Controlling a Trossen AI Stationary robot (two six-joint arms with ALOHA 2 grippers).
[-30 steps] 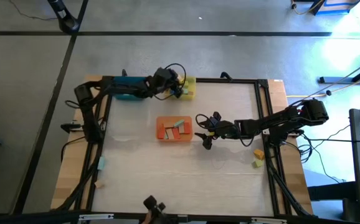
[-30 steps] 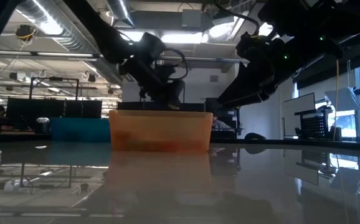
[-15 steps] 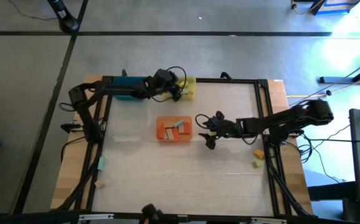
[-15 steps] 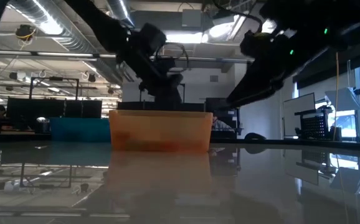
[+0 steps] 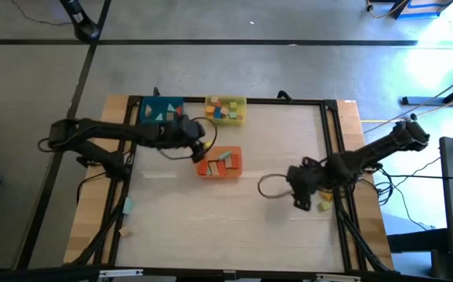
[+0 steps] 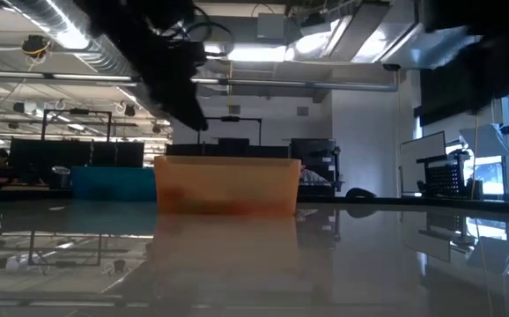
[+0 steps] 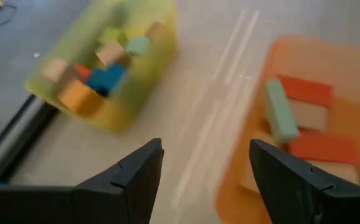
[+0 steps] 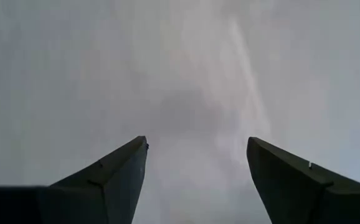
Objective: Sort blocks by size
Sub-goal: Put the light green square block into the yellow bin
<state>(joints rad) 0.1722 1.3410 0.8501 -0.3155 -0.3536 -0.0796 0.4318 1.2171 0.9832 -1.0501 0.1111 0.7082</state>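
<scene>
Hovering low at the right side of the table, the right gripper (image 5: 298, 196) has its fingers spread apart with nothing between them, and that's the one to watch. Two loose blocks (image 5: 324, 199), one orange and one yellow-green, lie just to its right, close to the table's right frame rail and on the pale work surface. So the pieces sit rightward of the tool, just beside it, and the right arm is plainly the nearer; the left arm is well across the table. From its wrist camera only bare tabletop shows ahead, so I'd say the gripper still needs to turn toward them. Their long axes are too small to call from above.

Over on the left, the left gripper (image 7: 205, 180) hangs between the yellow tray (image 5: 226, 110) at the far edge and the orange tray (image 5: 220, 163) nearer the middle, jaws apart and empty. The yellow tray holds a jumble of small blocks in several colours; the orange tray holds flat red, green and plain wood pieces lying side by side. A blue tray (image 5: 160, 110) sits left of the yellow one with a few pieces in it.

The table is pale wood, glossy enough to mirror the ceiling lights, boxed by a black frame. Beyond it stretches an open workshop with desks, monitors and ducting overhead.
</scene>
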